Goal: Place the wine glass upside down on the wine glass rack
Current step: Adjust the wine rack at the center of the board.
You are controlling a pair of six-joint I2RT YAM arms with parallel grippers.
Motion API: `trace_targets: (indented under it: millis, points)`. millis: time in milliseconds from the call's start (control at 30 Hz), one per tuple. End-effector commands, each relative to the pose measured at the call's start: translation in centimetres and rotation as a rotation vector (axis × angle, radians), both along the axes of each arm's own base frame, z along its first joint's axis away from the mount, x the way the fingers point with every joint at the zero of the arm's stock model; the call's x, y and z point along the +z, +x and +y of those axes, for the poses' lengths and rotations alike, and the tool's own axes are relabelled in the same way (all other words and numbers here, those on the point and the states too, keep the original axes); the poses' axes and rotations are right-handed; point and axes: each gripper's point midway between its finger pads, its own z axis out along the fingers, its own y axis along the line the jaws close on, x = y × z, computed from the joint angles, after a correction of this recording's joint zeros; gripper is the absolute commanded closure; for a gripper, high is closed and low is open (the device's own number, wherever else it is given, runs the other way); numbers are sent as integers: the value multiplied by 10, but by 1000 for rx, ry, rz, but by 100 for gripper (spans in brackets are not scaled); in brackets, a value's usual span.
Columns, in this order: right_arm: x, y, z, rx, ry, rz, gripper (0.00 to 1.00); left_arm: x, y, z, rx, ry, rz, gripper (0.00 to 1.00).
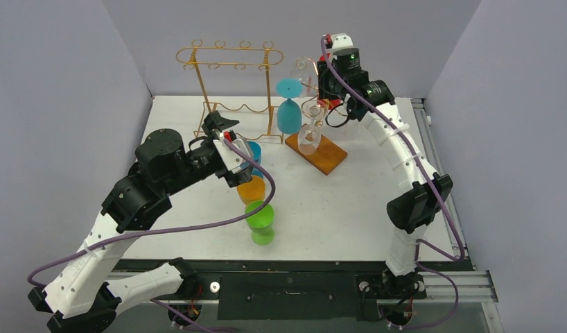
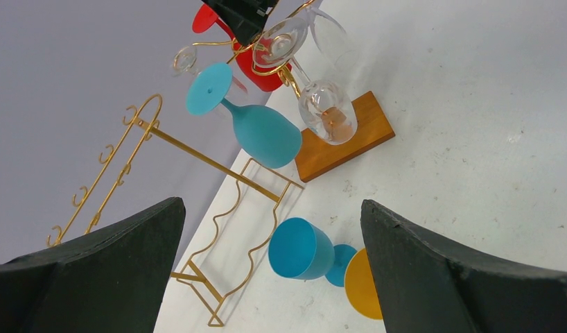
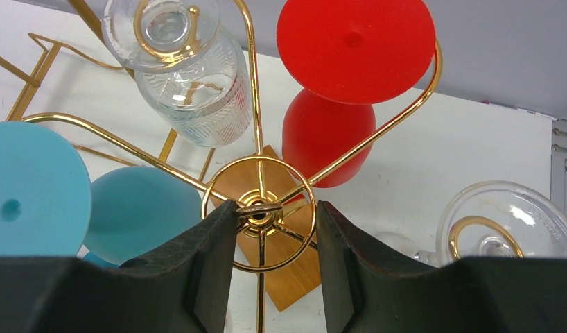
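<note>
Eight glasses can be counted. Five hang foot-up on the wine glass rack [image 1: 319, 154], whose wooden base sits near the table's [image 1: 350, 215] far edge, right of centre: one teal glass [image 1: 289, 114], one red glass [image 3: 355, 48] and three clear ones, a patterned glass [image 3: 197, 97] and two plain glasses [image 3: 506, 222]. Three are on the table towards the left near corner: a blue glass [image 2: 300, 248] standing upright, then an orange glass [image 1: 251, 189] and a green glass [image 1: 260, 216], which stands upright closest to the near edge. One gold wire stand [image 2: 218, 164] is by the far edge, left of centre. The right claw [image 3: 277, 208] is part-open astride the rack's top hub; a gap shows on its right side and it holds the rack by that hub. The left claw [image 2: 272, 205] is spread wide and empty over the blue glass. From above, the right wrist hides the red glass and that claw's fingers. The right wrist view cuts off the teal glass at its left edge, and in the left wrist view the right finger covers part of the orange glass. Raised marks on one plain glass's foot are too faint to read.
</note>
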Motion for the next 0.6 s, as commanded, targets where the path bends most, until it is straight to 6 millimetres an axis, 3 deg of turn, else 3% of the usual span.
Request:
trace_targets:
  millis: [0, 200, 300, 367, 567]
  points:
    - [-31, -20, -8, -84, -28, 97, 95, 16, -3, -1, -16, -45, -41, 4]
    - [-37, -27, -16, -129, -10, 95, 97, 17, -3, -2, -22, -49, -39, 4]
    - [-32, -29, -12, -115, 19, 81, 92, 16, -3, -3, -23, -49, -38, 4]
    - [-23, -28, -9, -97, 30, 68, 89, 16, -3, -3, -23, -49, -37, 4]
    - [20, -23, -5, -19, 49, 9, 66, 16, -2, -3, -19, -44, -37, 4]
